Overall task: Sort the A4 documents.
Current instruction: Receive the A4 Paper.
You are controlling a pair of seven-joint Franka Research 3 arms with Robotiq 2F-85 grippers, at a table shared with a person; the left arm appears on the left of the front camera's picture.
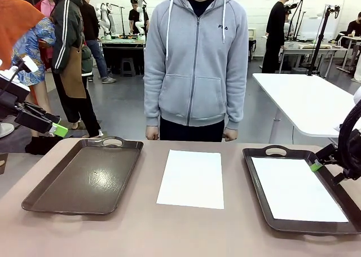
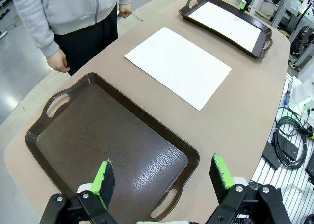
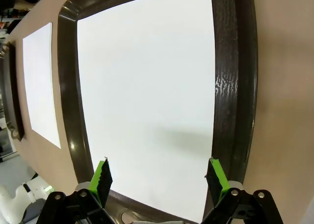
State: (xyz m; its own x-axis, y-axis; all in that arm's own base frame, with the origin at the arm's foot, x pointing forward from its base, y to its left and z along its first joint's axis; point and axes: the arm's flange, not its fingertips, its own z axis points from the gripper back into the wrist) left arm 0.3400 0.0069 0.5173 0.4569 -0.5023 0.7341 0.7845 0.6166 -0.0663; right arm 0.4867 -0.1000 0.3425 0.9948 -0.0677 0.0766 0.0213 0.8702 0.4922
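Note:
One A4 document (image 1: 191, 178) lies flat on the bare table between two dark brown trays. Another A4 document (image 1: 296, 188) lies inside the right tray (image 1: 258, 181). The left tray (image 1: 84, 175) holds nothing. My left gripper (image 1: 58, 130) hangs open above the table's left edge. In the left wrist view it (image 2: 163, 175) is over the empty tray's (image 2: 110, 135) near end. My right gripper (image 1: 316, 166) is open over the right tray's outer rim. In the right wrist view it (image 3: 159, 177) is low, with the sheet (image 3: 147, 96) just beyond its fingers.
A person in a grey hoodie (image 1: 195, 60) stands at the far edge, hands (image 1: 152, 133) down at the sides. Bare tabletop (image 1: 186, 234) runs along the near side. A white table (image 1: 310, 99) stands behind on the right. Cables (image 2: 289, 143) lie coiled beside the table.

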